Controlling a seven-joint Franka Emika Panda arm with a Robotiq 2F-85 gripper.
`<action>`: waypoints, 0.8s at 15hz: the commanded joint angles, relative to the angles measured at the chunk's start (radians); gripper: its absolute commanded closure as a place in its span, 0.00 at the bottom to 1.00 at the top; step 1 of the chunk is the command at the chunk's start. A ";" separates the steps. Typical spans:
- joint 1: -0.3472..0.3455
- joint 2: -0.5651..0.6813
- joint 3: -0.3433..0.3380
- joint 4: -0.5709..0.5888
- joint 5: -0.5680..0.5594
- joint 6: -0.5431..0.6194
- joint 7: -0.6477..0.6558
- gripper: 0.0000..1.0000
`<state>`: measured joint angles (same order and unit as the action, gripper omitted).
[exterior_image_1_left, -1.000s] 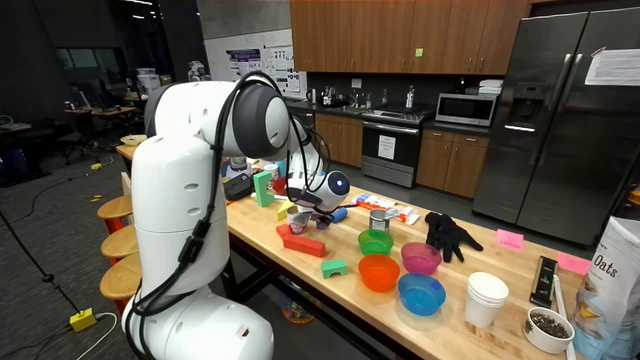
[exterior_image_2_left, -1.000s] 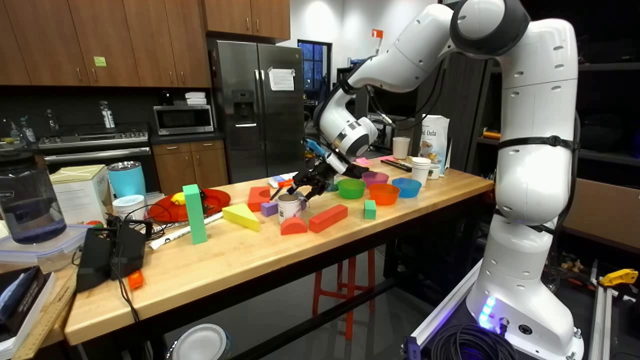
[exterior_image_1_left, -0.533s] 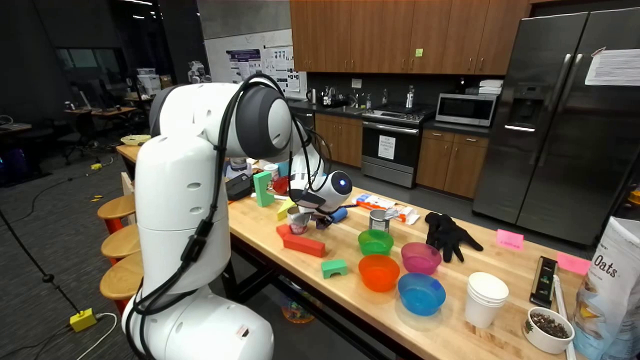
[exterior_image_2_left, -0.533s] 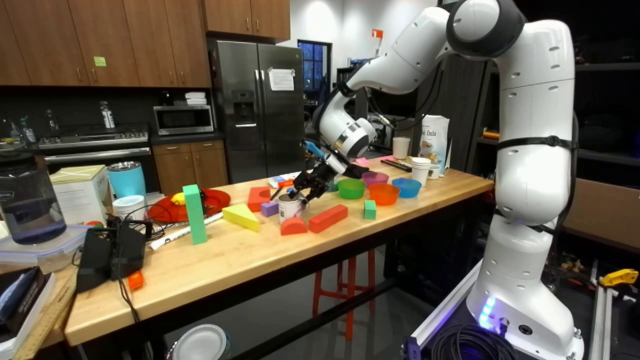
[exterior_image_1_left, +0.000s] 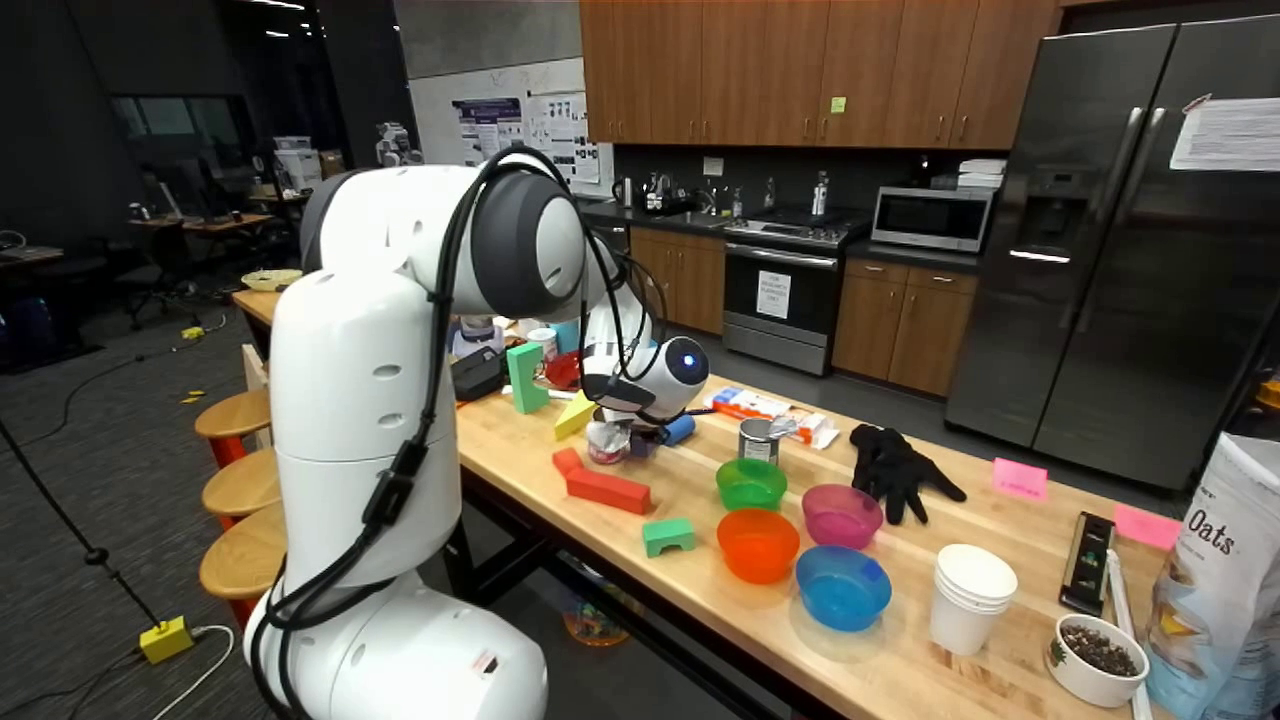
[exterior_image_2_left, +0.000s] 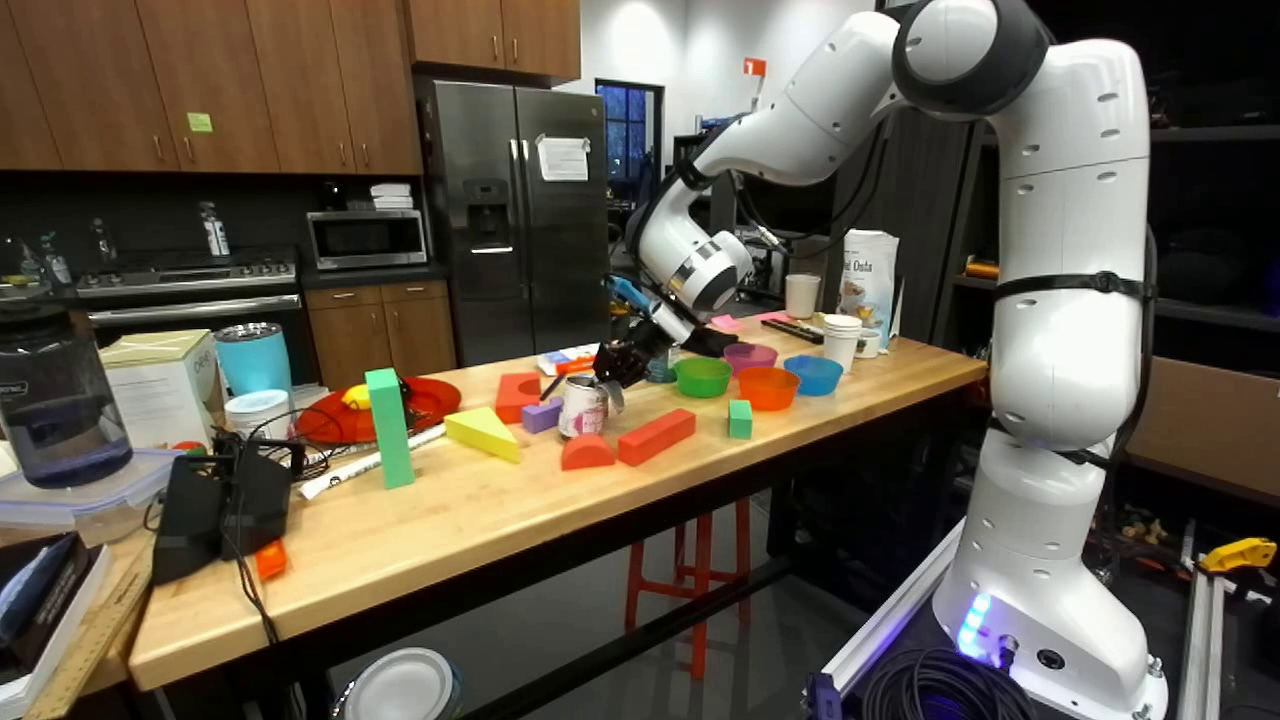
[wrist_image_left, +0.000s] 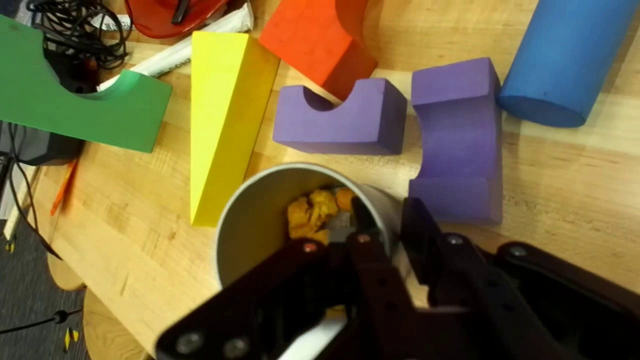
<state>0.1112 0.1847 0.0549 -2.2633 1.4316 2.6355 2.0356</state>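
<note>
Gripper (wrist_image_left: 385, 212): jaws clamped on the wall of the can (exterior_image_2_left: 583, 410), one finger (wrist_image_left: 366, 224) inside the rim, the opposite one outside
Can: mouth up, on or just above the table (exterior_image_2_left: 450, 530); which of the two cannot be told
Chunks (wrist_image_left: 307, 215): orange, in the can, partly hidden by the gripper
Notched block (wrist_image_left: 345, 125): purple, just beside the can
Arch (wrist_image_left: 460, 150): purple, near the outer finger, close to the blue cylinder (wrist_image_left: 560, 65)
Wedge (wrist_image_left: 225, 130): yellow, just beside the can in the wrist view
Half-round (exterior_image_2_left: 587, 455): red, near the can, in front of it in an exterior view
Bar (exterior_image_1_left: 608, 491): red, just beside the half-round
Pillar (exterior_image_2_left: 390, 430): green, upright, well apart from the can
Bowls: green bowl (exterior_image_1_left: 752, 497), pink bowl (exterior_image_1_left: 845, 535), orange bowl (exterior_image_1_left: 758, 565) and blue bowl (exterior_image_1_left: 843, 605) grouped together, well apart from the can in both exterior views
Tin (exterior_image_1_left: 759, 443): grey, upright, near the green bowl
</note>
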 joint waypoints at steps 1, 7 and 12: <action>-0.001 -0.029 -0.003 -0.011 -0.002 0.044 0.031 1.00; 0.003 -0.120 -0.008 -0.099 0.013 0.168 0.015 0.99; -0.009 -0.270 0.001 -0.236 0.115 0.308 -0.057 0.99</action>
<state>0.1049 0.0464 0.0415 -2.3918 1.4975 2.8408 1.9557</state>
